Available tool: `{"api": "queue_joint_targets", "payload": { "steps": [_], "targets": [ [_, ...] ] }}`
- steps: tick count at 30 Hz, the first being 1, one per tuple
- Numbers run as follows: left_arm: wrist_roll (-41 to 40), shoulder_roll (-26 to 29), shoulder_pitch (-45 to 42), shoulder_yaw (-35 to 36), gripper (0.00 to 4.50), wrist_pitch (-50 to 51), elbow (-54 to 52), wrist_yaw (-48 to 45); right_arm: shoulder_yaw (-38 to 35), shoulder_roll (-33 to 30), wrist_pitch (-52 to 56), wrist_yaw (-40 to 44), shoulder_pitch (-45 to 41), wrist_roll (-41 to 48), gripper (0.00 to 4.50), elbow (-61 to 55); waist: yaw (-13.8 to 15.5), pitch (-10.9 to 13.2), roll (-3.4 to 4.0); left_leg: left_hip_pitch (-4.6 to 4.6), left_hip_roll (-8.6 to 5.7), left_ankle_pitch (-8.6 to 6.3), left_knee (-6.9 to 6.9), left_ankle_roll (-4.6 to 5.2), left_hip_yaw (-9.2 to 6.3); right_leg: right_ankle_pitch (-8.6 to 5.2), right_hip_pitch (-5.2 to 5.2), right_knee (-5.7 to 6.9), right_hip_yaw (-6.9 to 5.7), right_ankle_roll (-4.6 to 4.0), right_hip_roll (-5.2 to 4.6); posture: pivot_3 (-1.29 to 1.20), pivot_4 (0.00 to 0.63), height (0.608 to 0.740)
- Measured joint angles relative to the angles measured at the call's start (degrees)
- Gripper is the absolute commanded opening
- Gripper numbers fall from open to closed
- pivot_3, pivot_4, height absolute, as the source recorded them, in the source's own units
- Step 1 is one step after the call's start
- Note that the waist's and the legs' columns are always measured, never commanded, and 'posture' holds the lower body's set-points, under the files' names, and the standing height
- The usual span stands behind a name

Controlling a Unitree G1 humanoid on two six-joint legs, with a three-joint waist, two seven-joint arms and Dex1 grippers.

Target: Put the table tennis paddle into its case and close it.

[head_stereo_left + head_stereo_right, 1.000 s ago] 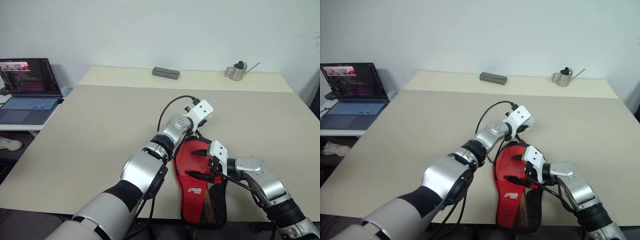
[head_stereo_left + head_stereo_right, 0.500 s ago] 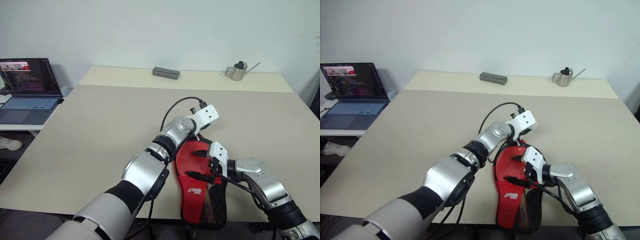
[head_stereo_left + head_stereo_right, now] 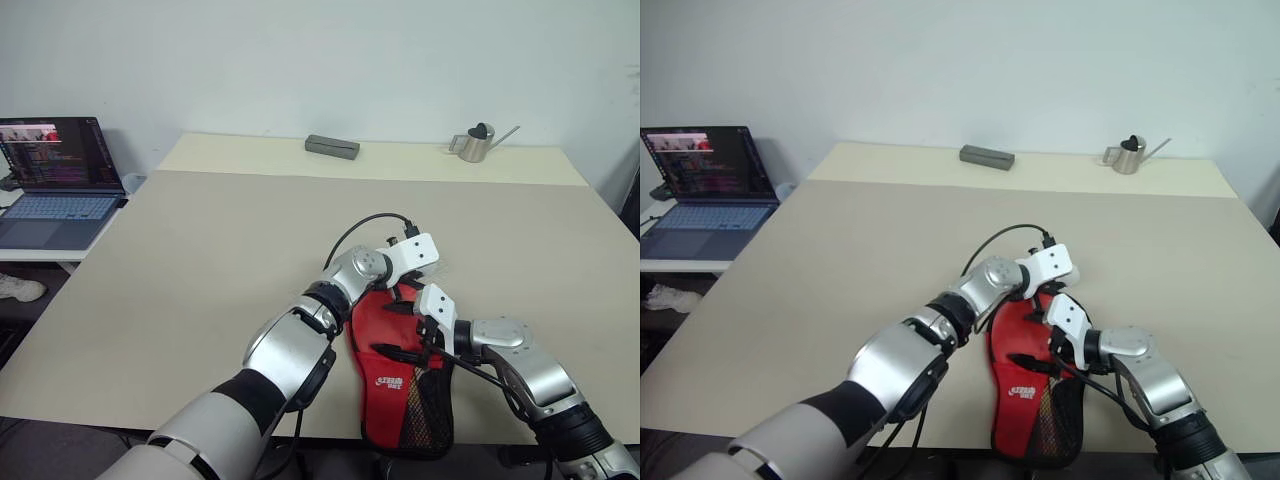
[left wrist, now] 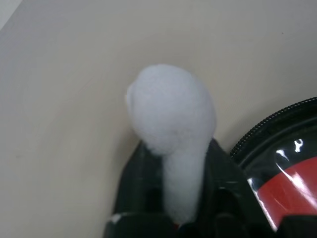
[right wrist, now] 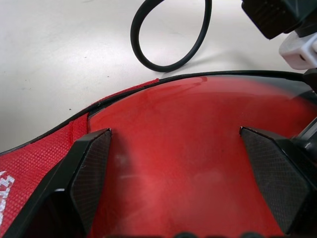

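An office or lab: bare table point(image 3: 200, 250), open laptop point(image 3: 58, 180) alongside.

Beige table point(image 3: 200, 260): red-and-black case point(image 3: 400, 385) at near edge, overhanging; grey block point(image 3: 331, 146) and metal watering can point(image 3: 477, 142) at far edge.

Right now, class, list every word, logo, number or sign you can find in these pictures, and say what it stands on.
White logo on the red case: too small to read.
Laptop screen text: too small to read.
Nothing else carries writing.
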Motion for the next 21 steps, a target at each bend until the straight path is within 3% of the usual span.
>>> {"api": "queue_joint_targets", "payload": {
  "steps": [8,13,16,21],
  "targets": [
    [-6.4,3.3,0.1,4.7,2.18,-2.9,-3.6,-10.8,0.2,0.1,0.0,0.1,-0.5,0.0,4.5,0.3,-0.2,0.0,0.0,-0.02,0.02,0.0,-0.03,0.0,0.02,0.01,-0.08,0.05,0.04,-0.01,0.0,0.0,0.15,0.74],
    [-12.5,17.7,2.9,9.6,2.18,0.1,-18.2,-18.6,0.3,0.3,0.0,0.6,-0.7,0.0,4.5,0.4,-0.8,0.0,0.03,0.02,0.1,0.01,-0.09,-0.01,-0.01,0.01,-0.06,0.05,0.05,-0.03,0.03,0.0,0.15,0.74],
    [-16.6,24.2,8.0,12.2,2.18,7.9,-27.2,-22.8,0.0,-0.2,0.0,1.1,-0.6,0.1,4.5,0.4,-0.7,0.0,-0.01,0.0,0.12,0.01,-0.04,-0.02,-0.06,0.08,-0.03,0.06,0.0,-0.15,-0.02,0.0,0.15,0.74],
    [-26.8,34.5,19.8,14.3,2.18,22.3,-51.2,-33.0,-0.4,-1.4,0.3,2.4,-0.7,0.9,4.5,0.3,-0.7,0.1,-0.04,-0.03,0.19,0.01,-0.03,-0.02,-0.16,0.11,-0.06,0.08,-0.01,-0.23,-0.03,0.0,0.15,0.74]
  ]
}}
